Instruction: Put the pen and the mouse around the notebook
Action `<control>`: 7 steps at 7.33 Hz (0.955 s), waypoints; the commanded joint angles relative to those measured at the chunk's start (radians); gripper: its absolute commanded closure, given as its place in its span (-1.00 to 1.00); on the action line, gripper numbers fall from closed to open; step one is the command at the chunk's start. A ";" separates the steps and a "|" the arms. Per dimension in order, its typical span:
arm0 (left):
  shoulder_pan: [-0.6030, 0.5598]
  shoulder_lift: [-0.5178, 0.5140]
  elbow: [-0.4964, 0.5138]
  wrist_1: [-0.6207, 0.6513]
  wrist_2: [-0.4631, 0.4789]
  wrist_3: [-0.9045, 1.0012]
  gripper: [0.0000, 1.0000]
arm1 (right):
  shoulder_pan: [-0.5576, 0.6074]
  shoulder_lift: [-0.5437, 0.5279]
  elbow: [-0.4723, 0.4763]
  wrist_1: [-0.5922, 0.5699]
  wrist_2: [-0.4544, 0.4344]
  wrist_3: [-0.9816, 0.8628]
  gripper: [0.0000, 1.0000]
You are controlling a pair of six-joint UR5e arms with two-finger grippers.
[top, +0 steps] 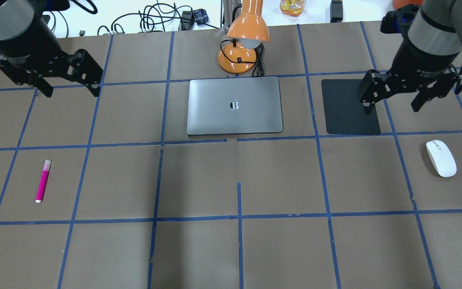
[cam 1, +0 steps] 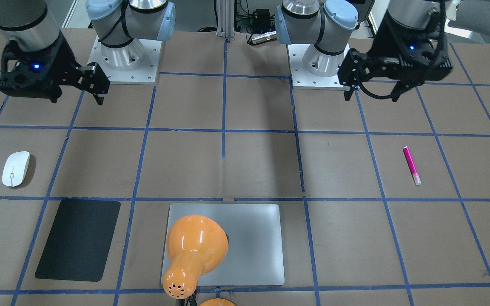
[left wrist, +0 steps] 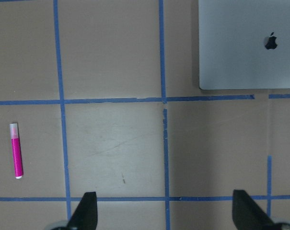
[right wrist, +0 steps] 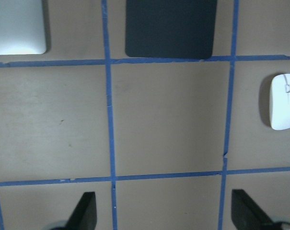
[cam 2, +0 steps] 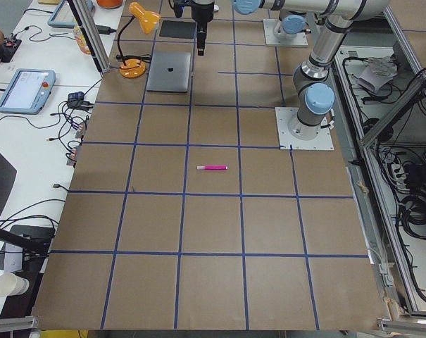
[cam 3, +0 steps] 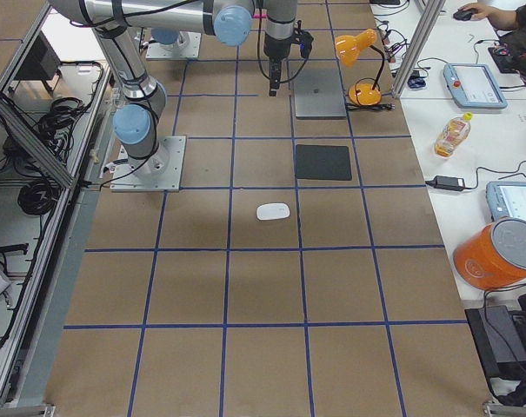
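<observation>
The silver-grey notebook (top: 235,105) lies shut at the far middle of the table. Far to its left the magenta pen (top: 42,181) rests on the brown paper, and my left gripper (top: 72,91) hovers open and empty above the table, to the right of the pen. The left wrist view has the pen (left wrist: 16,150) at left and a notebook corner (left wrist: 250,48) at top right. Near the table's right edge lies the white mouse (top: 441,157). My right gripper (top: 391,107) hangs open and empty to the left of it, on the near side of a black pad.
A matte black pad (top: 349,106) lies right of the notebook. An orange desk lamp (top: 243,44) stands just behind the notebook, its head leaning over the lid. Blue tape lines grid the table. Cables and a bottle sit past the far edge.
</observation>
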 commanded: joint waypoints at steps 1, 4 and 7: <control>0.216 -0.028 -0.179 0.184 -0.008 0.162 -1.00 | -0.208 0.048 0.040 -0.098 -0.011 -0.184 -1.00; 0.413 -0.092 -0.535 0.693 -0.010 0.476 -1.00 | -0.351 0.148 0.140 -0.315 -0.007 -0.384 -1.00; 0.530 -0.225 -0.674 0.969 -0.033 0.595 -1.00 | -0.458 0.237 0.244 -0.525 -0.002 -0.546 -1.00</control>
